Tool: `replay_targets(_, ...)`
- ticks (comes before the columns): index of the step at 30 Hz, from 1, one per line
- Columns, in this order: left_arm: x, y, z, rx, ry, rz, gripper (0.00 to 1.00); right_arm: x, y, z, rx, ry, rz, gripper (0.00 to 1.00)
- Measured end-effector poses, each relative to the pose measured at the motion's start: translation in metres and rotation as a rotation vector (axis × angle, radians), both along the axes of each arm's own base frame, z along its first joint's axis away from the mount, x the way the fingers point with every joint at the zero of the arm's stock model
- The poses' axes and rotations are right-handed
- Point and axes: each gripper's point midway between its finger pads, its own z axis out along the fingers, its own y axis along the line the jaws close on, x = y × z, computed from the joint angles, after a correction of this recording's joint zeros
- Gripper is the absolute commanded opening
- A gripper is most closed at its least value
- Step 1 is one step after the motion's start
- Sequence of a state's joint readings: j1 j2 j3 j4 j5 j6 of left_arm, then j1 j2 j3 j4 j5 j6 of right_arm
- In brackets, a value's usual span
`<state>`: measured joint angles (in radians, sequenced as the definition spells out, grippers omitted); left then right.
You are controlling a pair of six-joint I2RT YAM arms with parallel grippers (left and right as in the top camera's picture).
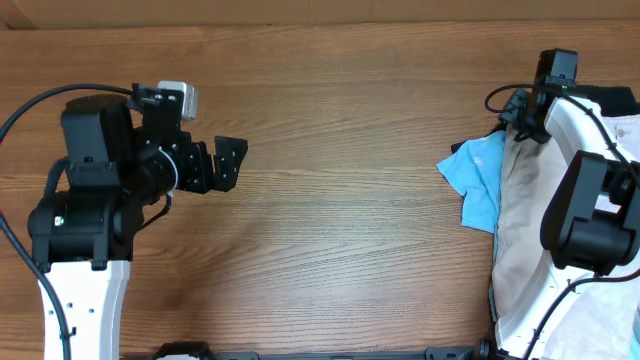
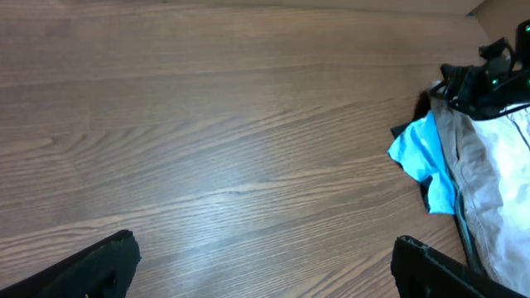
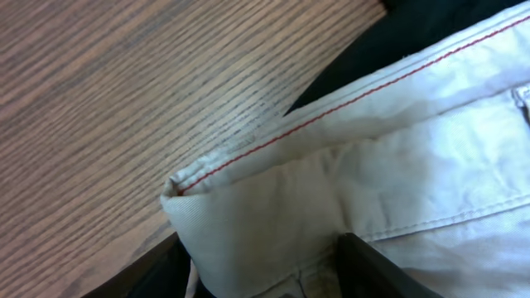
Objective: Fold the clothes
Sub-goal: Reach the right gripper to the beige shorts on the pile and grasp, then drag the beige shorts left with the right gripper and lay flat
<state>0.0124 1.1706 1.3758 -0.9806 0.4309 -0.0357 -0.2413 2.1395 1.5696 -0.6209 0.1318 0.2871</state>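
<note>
The pale beige trousers [image 1: 521,215] lie in a heap at the table's right edge, partly under my right arm. They also show in the left wrist view [image 2: 480,170]. In the right wrist view a thick fold of their off-white cloth [image 3: 273,207], with a red-stitched hem, fills the gap between the fingers. My right gripper [image 3: 261,257] is closing on that fold; from overhead it [image 1: 522,122] sits at the far end of the heap. My left gripper [image 1: 232,162] is open and empty over bare wood at the left [image 2: 265,261], far from the clothes.
A bright sky-blue top [image 1: 478,176] lies against the heap's left side, also in the left wrist view [image 2: 426,157]. The white casing of my right arm is at the front right corner. The wooden table [image 1: 340,230] spans the view. Dark cloth [image 3: 414,33] lies beyond the fold.
</note>
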Motion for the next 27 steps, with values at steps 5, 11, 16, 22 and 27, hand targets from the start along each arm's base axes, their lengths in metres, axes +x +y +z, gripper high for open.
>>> replay_targets(5, 0.003, 0.000, -0.009, -0.001, 0.038, 0.000, 1.00, 0.000, -0.001, 0.000, -0.002, -0.001, -0.003, 0.04)
replay_targets(11, 0.002, 0.002, -0.014, 0.006, 0.061, 0.007, 1.00, -0.002, -0.004, 0.008, 0.002, 0.018, -0.009, 0.04)
replay_targets(16, 0.004, 0.016, -0.009, 0.061, 0.054, 0.075, 1.00, 0.000, -0.013, 0.051, -0.013, -0.021, -0.023, 0.04)
replay_targets(22, 0.003, 0.043, 0.056, 0.154, -0.075, 0.212, 1.00, 0.009, -0.014, 0.185, -0.071, -0.246, 0.060, 0.04)
replay_targets(27, -0.010, 0.069, 0.125, 0.213, -0.228, 0.361, 1.00, -0.006, 0.064, 0.303, -0.047, -0.458, 0.319, 0.04)
